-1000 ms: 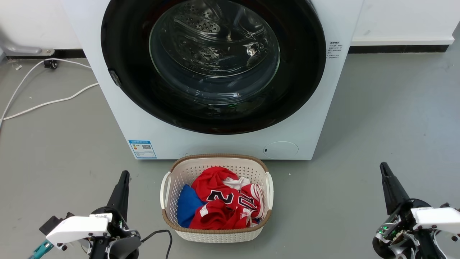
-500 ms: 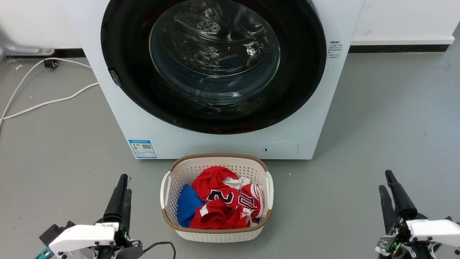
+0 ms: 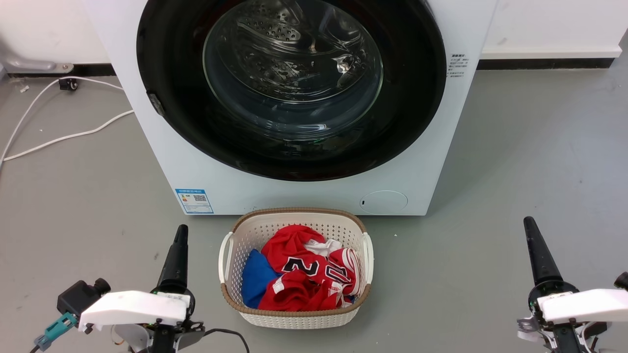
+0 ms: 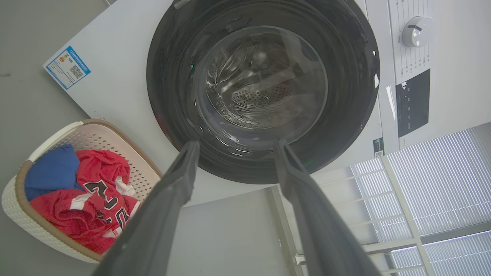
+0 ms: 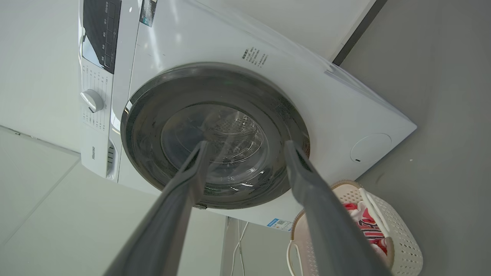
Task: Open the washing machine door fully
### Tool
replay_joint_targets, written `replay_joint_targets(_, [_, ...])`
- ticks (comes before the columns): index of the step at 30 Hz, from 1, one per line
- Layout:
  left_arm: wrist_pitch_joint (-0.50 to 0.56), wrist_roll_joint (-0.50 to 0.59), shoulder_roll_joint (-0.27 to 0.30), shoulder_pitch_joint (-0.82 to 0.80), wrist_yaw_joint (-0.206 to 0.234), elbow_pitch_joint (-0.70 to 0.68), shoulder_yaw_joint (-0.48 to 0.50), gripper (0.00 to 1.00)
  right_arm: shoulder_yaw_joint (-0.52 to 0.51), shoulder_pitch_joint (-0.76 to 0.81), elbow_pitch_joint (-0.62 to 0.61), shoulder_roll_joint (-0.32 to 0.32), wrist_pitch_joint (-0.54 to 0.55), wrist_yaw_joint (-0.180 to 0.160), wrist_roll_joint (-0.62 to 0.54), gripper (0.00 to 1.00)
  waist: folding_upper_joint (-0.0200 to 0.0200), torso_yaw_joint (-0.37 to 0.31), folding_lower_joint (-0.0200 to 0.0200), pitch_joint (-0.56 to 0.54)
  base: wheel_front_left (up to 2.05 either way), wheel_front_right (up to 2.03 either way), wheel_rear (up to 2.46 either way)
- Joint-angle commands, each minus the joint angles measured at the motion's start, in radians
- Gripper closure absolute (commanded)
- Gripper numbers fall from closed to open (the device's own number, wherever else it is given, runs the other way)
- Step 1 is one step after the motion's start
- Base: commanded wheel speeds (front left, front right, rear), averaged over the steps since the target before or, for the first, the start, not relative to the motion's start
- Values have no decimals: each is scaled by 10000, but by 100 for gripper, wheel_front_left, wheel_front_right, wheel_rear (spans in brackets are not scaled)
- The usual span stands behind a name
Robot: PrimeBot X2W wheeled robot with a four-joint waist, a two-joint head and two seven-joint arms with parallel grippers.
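Note:
The washing machine door (image 3: 292, 83), a glossy black disc with a bulging glass centre, lies shut flat against the white machine. It also faces both wrist cameras (image 4: 262, 84) (image 5: 230, 115). My left gripper (image 3: 181, 230) hovers high over the floor, left of the basket and well short of the door. In its wrist view the left gripper (image 4: 236, 145) stands open with nothing between its fingers. My right gripper (image 3: 529, 221) hangs at the lower right, equally far from the machine. The right gripper (image 5: 246, 144) is open and empty too.
A white laundry basket (image 3: 294, 321) holding red and blue clothes sits on the grey floor right in front of the machine. White cables (image 3: 59, 139) trail along the floor at the left. The control knob (image 4: 416, 26) sits beyond the door's edge.
Both grippers dipped, then rose again; the left one now stands slightly further right. The door has stayed shut.

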Motion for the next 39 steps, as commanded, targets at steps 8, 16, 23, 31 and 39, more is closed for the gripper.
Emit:
replay_joint_targets(8, [-403, 2191, 49, 41, 423, -527, -359, 0, 295, 125, -885, -10, -408, 17, -2585, 0, 0, -8, -1, 13, 0, 0, 0])
replay_joint_targets(16, [-658, 3432, 171, 136, 757, -701, -712, 0, 430, 317, -1170, -9, -660, 18, -4076, 0, 0, -5, -1, 2, 0, 0, 0])
replay_joint_targets(23, [-897, 4424, 330, 180, 1054, -820, -1095, 0, 479, 485, -1277, -8, -898, 19, -5187, 0, 0, 7, -1, -6, 0, 0, 0])
replay_joint_targets(31, [-1143, 5321, 423, 241, 1244, -1011, -1406, 0, 544, 635, -1421, -6, -1147, 20, -5968, 0, 0, 15, -1, -1, 0, 0, 0])
replay_joint_targets(39, [-1372, 6146, 453, 338, 1288, -1195, -1572, 0, 498, 756, -1676, -5, -1382, 21, -6720, 0, 0, 10, -1, 8, 0, 0, 0])
